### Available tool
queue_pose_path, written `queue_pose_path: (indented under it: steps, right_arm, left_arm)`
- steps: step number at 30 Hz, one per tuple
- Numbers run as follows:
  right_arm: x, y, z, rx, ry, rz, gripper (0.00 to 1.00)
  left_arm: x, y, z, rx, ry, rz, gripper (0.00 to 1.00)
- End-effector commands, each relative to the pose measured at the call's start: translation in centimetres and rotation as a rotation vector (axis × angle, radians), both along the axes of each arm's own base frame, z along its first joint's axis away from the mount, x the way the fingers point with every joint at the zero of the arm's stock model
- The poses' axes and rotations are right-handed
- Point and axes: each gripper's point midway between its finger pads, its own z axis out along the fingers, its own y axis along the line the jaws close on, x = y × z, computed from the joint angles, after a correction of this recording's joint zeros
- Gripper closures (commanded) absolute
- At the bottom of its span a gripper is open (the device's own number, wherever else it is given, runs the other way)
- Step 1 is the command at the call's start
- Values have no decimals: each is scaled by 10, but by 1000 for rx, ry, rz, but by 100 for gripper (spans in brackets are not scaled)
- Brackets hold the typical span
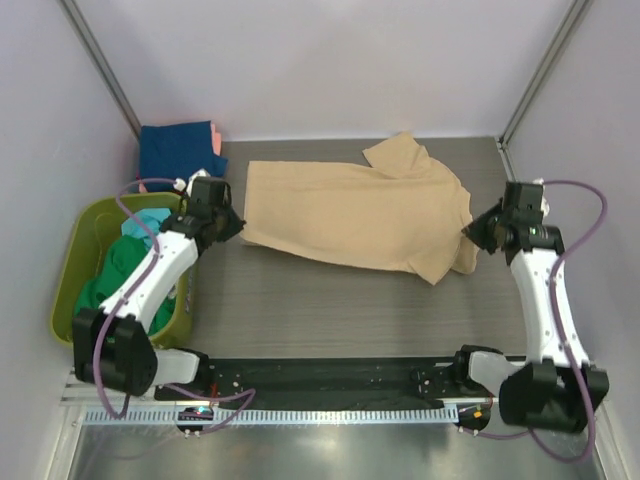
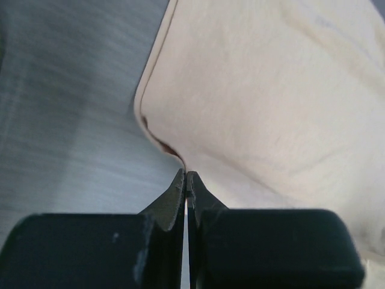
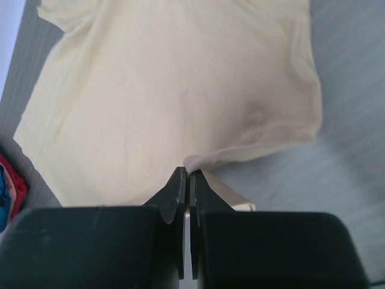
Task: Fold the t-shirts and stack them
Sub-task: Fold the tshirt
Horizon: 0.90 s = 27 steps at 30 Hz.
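A large tan t-shirt (image 1: 360,210) lies spread across the middle of the table. My left gripper (image 1: 237,228) is shut on the tan t-shirt's left edge; the left wrist view shows the hem (image 2: 180,158) pinched at the tips. My right gripper (image 1: 472,230) is shut on the tan t-shirt's right edge, with a fold of cloth (image 3: 201,159) at the tips. A folded stack with a navy blue t-shirt (image 1: 178,148) on top and pink and red cloth under it sits at the back left. Green and teal t-shirts (image 1: 135,262) lie in the bin.
An olive-green plastic bin (image 1: 72,270) stands at the left, beside the left arm. Pale walls close the back and both sides. A black rail (image 1: 330,375) runs along the near edge between the arm bases.
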Motion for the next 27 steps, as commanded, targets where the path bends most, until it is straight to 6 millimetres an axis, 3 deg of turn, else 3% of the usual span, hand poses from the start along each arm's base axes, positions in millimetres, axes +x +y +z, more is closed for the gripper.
queue_pose_path:
  steps: [1, 2, 3, 4, 5, 6, 7, 8, 9, 10, 11, 12, 13, 14, 15, 16, 17, 19, 20, 21, 22, 23, 24, 25, 26, 27]
  right_arm:
    - [62, -6, 37, -45, -126, 57, 99]
    - [72, -8, 36, -47, -119, 61, 99]
    - [91, -9, 29, -41, -94, 73, 99]
    - [102, -10, 28, -42, -93, 77, 99]
    - [112, -10, 25, -41, -86, 88, 99]
    - [129, -12, 33, -45, -107, 96, 99]
    - [144, -14, 12, -35, -53, 94, 99]
    - [156, -14, 4, -30, -39, 102, 99]
    - [175, -15, 16, -34, -71, 112, 99]
    - [191, -18, -12, -22, -12, 113, 99]
    - [203, -18, -14, -22, -12, 132, 99]
    - [225, -20, 4, -32, -64, 144, 93]
    - [235, -21, -2, -26, -49, 153, 86]
    - [249, -16, -22, -7, -19, 206, 55]
    - [261, -20, -7, -19, -29, 202, 40]
    - [266, -26, -7, -40, -12, 187, 28]
    - [270, -30, -12, -63, 6, 185, 11]
    - [263, -37, -2, -105, 15, 171, 4]
    - [256, -39, 1, -121, 19, 166, 2]
    - [239, -44, 3, -152, 31, 144, 2]
    - [227, -50, 6, -184, 36, 117, 2]
    - [214, -51, 4, -192, 43, 106, 2]
    - [190, -49, 0, -193, 36, 99, 2]
    - [177, -50, -5, -181, 32, 90, 2]
    - [165, -49, -12, -171, 34, 86, 3]
    - [141, -46, -27, -162, 41, 81, 4]
  left_arm:
    - [42, -3, 19, -36, -41, -30, 100]
    - [51, -2, 20, -41, -40, -27, 100]
    - [63, 2, 3, -35, 3, -16, 100]
    - [79, 1, 15, -43, -25, -21, 100]
    - [89, 3, 14, -45, -22, -15, 100]
    - [99, 4, -8, -34, 28, -10, 100]
    - [109, 5, -9, -39, 33, -10, 100]
    - [126, 5, -2, -51, 14, -8, 100]
    - [136, 7, -4, -62, 22, -3, 100]
    - [143, 10, -31, -55, 91, 8, 100]
    - [162, 6, -14, -84, 55, -5, 100]
    - [170, 4, -15, -96, 64, -16, 99]
    - [171, 4, -40, -97, 144, -15, 98]
    - [179, 4, -35, -100, 139, -14, 87]
    - [190, 1, -23, -107, 106, -27, 74]
    - [192, 0, -26, -109, 127, -34, 58]
    - [192, -1, -21, -111, 126, -41, 34]
    - [186, -3, -12, -91, 126, -53, 25]
    - [180, -3, 6, -76, 94, -56, 20]
    - [167, -1, -8, -65, 120, -52, 19]
    - [159, 0, -4, -64, 108, -44, 19]
    - [149, 2, -9, -66, 115, -40, 19]
    - [143, 1, 12, -76, 45, -40, 19]
    - [121, 5, -16, -78, 105, -26, 20]
    - [113, 5, -19, -84, 105, -23, 20]
    - [109, 5, -7, -91, 54, -23, 20]
